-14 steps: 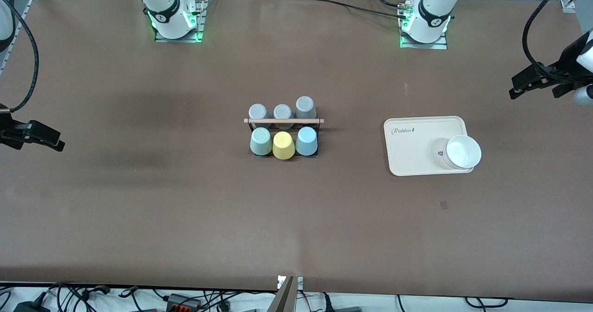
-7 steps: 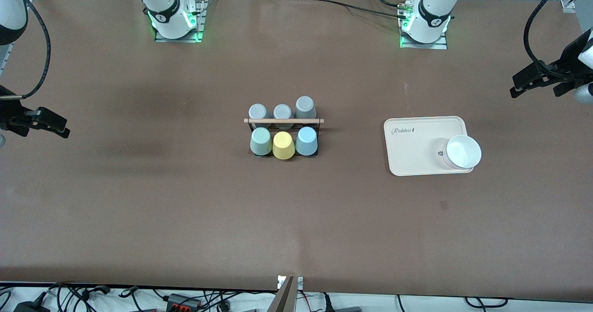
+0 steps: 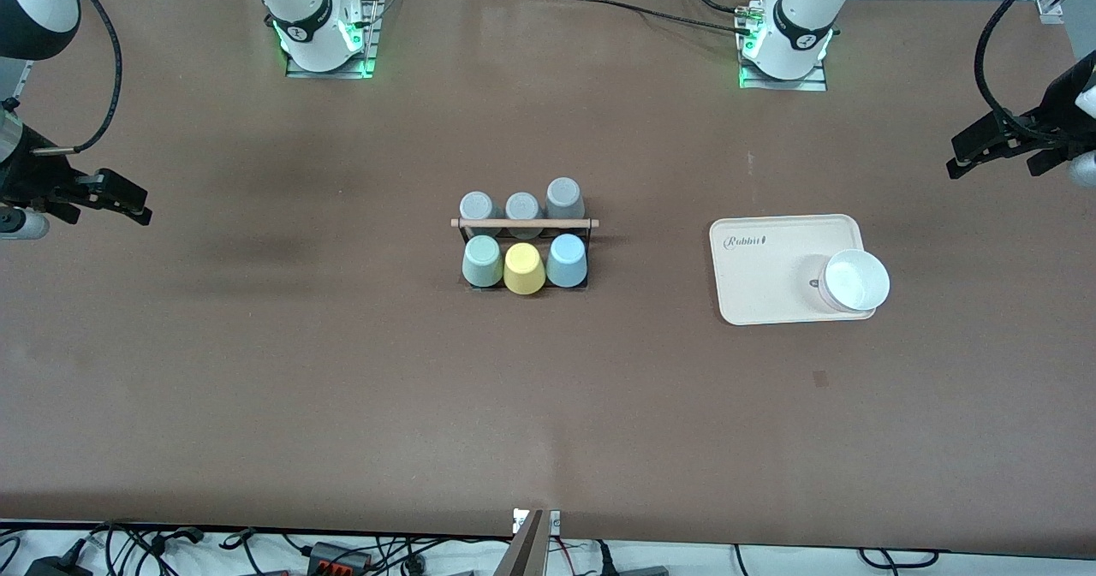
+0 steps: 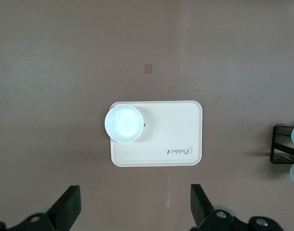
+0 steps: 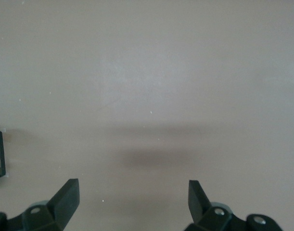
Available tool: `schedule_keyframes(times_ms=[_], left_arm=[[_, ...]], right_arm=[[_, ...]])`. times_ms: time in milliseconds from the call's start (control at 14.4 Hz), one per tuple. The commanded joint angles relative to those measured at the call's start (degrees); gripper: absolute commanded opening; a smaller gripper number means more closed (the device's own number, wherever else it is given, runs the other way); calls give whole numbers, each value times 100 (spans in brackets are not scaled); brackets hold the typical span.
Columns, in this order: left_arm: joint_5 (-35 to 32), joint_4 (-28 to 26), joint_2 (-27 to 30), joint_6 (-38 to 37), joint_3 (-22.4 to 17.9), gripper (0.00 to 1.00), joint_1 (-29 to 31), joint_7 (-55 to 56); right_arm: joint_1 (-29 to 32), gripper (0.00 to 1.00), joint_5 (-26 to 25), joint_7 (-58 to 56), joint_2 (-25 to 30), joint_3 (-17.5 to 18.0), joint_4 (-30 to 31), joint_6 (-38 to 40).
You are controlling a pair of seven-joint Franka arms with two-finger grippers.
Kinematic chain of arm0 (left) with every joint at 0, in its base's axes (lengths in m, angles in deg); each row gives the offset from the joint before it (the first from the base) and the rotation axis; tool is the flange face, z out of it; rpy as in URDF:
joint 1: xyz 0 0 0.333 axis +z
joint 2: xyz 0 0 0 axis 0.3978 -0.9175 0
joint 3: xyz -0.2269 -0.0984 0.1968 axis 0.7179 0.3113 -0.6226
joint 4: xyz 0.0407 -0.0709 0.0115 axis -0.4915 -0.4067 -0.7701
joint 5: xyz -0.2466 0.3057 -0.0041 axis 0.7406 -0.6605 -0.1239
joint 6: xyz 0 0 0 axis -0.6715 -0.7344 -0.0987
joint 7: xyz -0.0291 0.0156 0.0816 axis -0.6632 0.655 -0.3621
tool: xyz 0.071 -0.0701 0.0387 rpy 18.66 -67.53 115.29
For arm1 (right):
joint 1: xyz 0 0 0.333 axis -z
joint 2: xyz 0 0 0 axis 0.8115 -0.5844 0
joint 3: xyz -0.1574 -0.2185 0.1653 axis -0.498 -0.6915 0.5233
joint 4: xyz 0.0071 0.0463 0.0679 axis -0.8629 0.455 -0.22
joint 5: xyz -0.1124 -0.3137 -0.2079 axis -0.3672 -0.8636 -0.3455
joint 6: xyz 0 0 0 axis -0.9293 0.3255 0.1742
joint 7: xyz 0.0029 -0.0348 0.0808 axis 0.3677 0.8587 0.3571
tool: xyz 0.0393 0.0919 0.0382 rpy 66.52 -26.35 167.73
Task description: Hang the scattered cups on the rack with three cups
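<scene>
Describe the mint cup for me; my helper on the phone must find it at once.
Mid-table stands a black rack with a wooden rod on top. The mint cup sits upside down in its row nearer the front camera, at the right arm's end, beside the yellow cup. It is the only green one.

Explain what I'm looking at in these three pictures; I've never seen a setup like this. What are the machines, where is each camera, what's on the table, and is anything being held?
Two robot arms stand at a brown table. The large picture looks down from across the table; the other two come from cameras on each arm's wrist.

The left gripper hangs over the table's left-arm end, the right gripper over the opposite end. Both have their jaws open and hold nothing.

Mid-table is a black rack with six cups upside down on it: three grey cups, and nearer the camera a mint green cup, a yellow cup and a light blue cup. Toward the left arm's end lies a cream tray carrying a white bowl.
</scene>
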Motion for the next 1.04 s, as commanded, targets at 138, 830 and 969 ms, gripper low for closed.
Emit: schedule_keyframes(times_ms=[138,830,969], left_arm=[[-82,-93,136,-25,-11,100,2,-40],[-82,-66,145,-33,-29,100,2,-14],[-82,-58,84,-33,15,100,-15,48]], right_arm=[[-68,100,-54,-116,244,-61,164,-38],[-68,100,-54,-107,323,-61,199,68],[-77,100,-45,-107,323,-61,199,68]])
